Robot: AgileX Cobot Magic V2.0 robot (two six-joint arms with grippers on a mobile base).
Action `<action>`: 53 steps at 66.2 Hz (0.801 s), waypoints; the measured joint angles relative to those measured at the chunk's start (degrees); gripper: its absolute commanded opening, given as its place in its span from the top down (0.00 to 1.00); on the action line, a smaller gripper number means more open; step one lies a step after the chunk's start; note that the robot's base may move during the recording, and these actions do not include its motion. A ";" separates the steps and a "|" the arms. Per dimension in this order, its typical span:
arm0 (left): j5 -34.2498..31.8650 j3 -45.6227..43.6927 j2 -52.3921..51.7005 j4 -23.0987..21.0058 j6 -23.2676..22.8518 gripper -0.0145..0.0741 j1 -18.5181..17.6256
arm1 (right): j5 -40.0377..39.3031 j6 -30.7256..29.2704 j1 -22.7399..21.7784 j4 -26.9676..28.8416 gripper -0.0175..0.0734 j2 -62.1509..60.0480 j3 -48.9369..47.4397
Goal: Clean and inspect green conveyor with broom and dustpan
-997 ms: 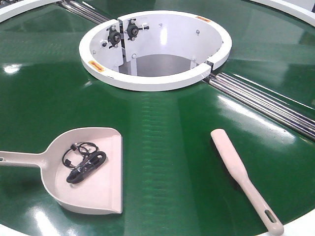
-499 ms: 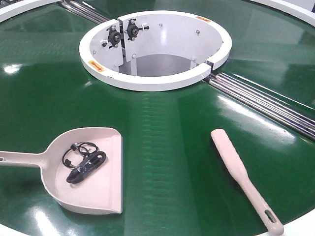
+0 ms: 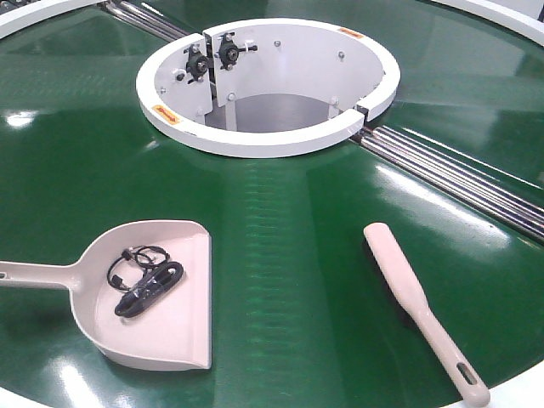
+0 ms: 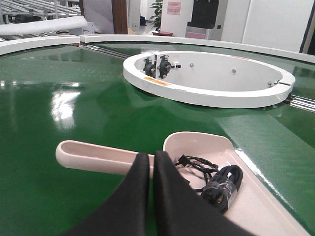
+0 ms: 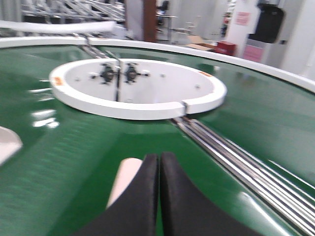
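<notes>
Glossy green conveyor (image 3: 280,238) looks swept: nearside of the white ring (image 3: 255,140) you see dustpan (image 3: 157,293) holding black cable debris (image 3: 144,280), broom (image 3: 421,306) lying apart, left gripper (image 4: 151,157) and right gripper (image 5: 159,158) pinched empty.

One dustpan (image 3: 161,319) at lower left of the front view, holding one bundle of black cable (image 3: 146,279); one broom (image 3: 422,308) at lower right. One white ring (image 3: 268,81) at upper centre, set in one green conveyor (image 3: 289,246), with one band of metal rods (image 3: 459,178) running off to the right and another (image 3: 144,19) at upper left. Two grippers, one per wrist view: left gripper (image 4: 152,158), right gripper (image 5: 159,157).
</notes>
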 measured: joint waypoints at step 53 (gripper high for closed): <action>-0.11 0.00 0.00 0.00 -0.02 0.84 0.00 | -14.90 5.10 -5.36 -0.54 0.82 -7.83 14.49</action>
